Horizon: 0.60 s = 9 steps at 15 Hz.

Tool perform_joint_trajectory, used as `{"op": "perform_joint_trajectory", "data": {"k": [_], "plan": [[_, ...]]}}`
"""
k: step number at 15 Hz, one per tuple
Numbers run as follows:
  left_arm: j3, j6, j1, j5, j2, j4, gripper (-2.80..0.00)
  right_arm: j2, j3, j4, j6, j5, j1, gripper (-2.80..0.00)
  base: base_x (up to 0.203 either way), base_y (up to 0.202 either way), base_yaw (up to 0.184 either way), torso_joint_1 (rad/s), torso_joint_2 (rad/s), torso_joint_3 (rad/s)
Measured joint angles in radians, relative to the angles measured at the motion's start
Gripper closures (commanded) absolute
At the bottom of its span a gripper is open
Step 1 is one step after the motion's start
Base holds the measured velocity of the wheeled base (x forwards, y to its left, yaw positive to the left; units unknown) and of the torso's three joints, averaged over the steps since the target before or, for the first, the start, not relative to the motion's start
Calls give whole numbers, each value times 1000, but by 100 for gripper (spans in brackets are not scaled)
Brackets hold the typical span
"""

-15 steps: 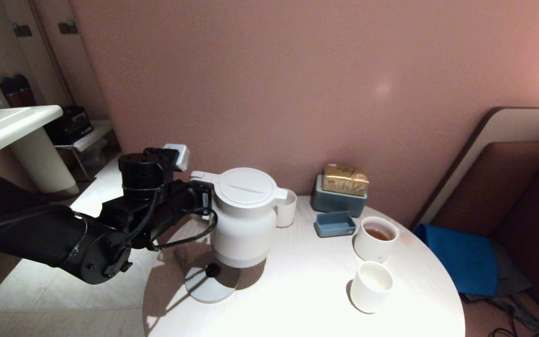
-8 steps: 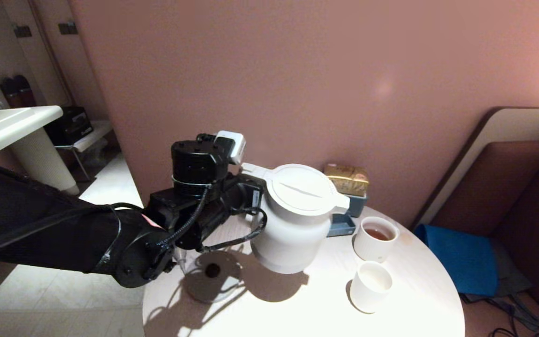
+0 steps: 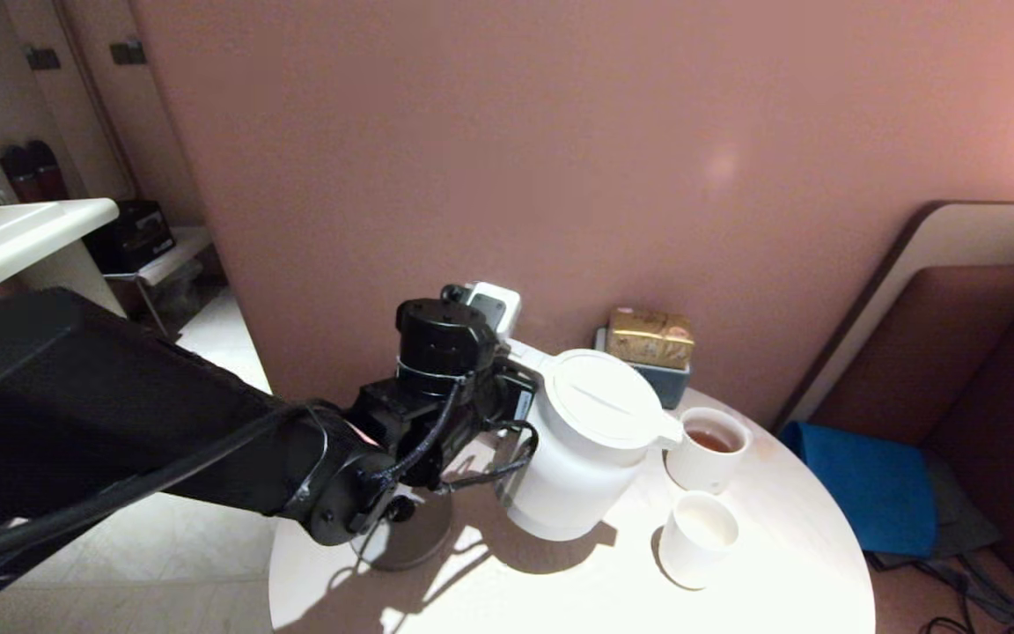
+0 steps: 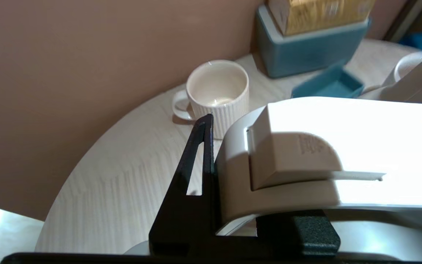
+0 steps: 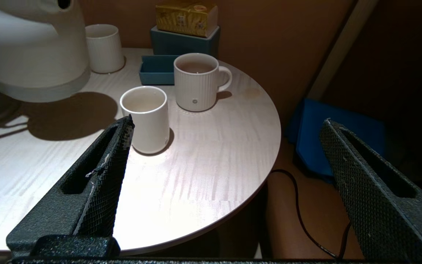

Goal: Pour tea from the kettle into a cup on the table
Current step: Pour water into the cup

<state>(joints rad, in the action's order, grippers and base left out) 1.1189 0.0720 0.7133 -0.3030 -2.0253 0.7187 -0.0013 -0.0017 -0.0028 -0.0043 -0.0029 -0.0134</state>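
My left gripper (image 3: 520,414) (image 4: 247,183) is shut on the loop handle of the white kettle (image 3: 591,440) (image 4: 324,146) (image 5: 31,47). The kettle hangs above the round white table (image 3: 780,563) (image 5: 196,165), leaning slightly right. Its spout is beside the rim of a ribbed mug (image 3: 708,453) (image 5: 196,82) that holds reddish-brown tea (image 3: 711,440). No stream shows. The small plain cup (image 3: 698,539) (image 5: 145,117) stands nearer the front edge, right of the kettle. My right gripper (image 5: 225,126) is open with nothing in it, off the table's near right edge and out of the head view.
The round kettle base (image 3: 410,537) lies at the table's left, under my left arm. A second ribbed mug (image 4: 218,91) (image 5: 104,47) stands near the wall behind the kettle. A blue box (image 3: 661,380) with a gold packet (image 3: 648,337) and a small blue tray (image 5: 158,69) sit at the back.
My left arm has lifted the kettle off its base and carried it right across the table. The spout now sits next to the tea mug. The cups have not moved.
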Motion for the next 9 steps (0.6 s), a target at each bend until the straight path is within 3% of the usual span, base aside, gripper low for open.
{"op": "perform_joint_trajectory", "data": {"k": [9], "plan": [[115,83,9,-29,-117,-46,0,0,0,0,0,0,0,-280,0,0,0,0,0,0]]}}
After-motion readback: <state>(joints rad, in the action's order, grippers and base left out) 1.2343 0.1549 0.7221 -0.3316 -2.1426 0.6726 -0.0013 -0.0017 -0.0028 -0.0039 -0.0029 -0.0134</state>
